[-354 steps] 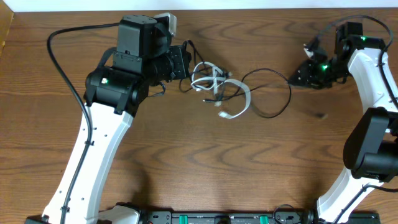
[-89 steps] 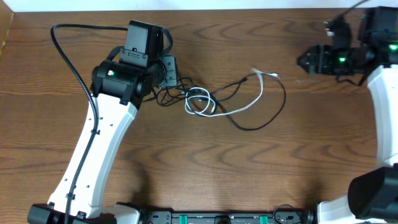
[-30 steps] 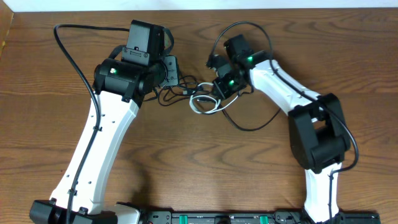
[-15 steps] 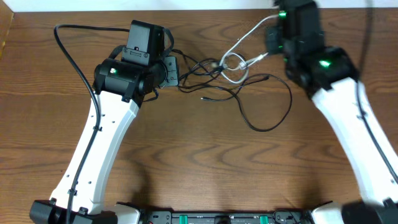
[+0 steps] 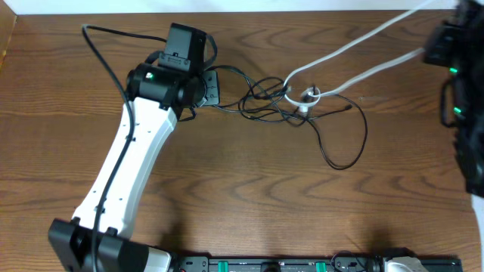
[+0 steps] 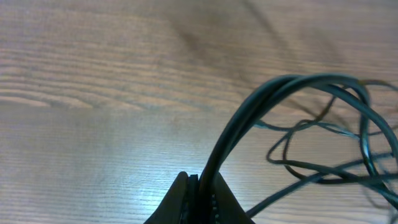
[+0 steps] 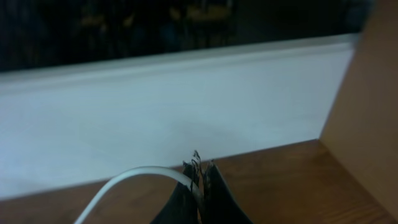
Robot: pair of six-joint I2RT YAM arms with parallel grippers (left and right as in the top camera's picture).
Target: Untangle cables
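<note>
Black cables (image 5: 265, 98) lie tangled at the table's middle back, and one long loop (image 5: 349, 147) trails to the right. In the overhead view my left gripper (image 5: 213, 85) sits at the tangle's left end. The left wrist view shows it (image 6: 200, 185) shut on a bundle of black cables (image 6: 261, 102) that arches up from the jaws. A white cable (image 5: 355, 41) runs taut in two strands from a small knot (image 5: 308, 96) in the tangle toward the top right. My right gripper (image 7: 200, 169) is shut on the white cable (image 7: 134, 177), lifted high. The right arm (image 5: 460, 72) shows blurred at the right edge.
The wooden table (image 5: 249, 204) has bare surface in front of the tangle. A thick black wire (image 5: 113, 34) fixed to the left arm loops over the back left. A white wall (image 7: 155, 106) stands behind the table's back edge.
The right arm has swung up and to the right, drawing the white cable out into two taut strands. The black tangle has shifted slightly right, and the left gripper has moved lower and slightly left.
</note>
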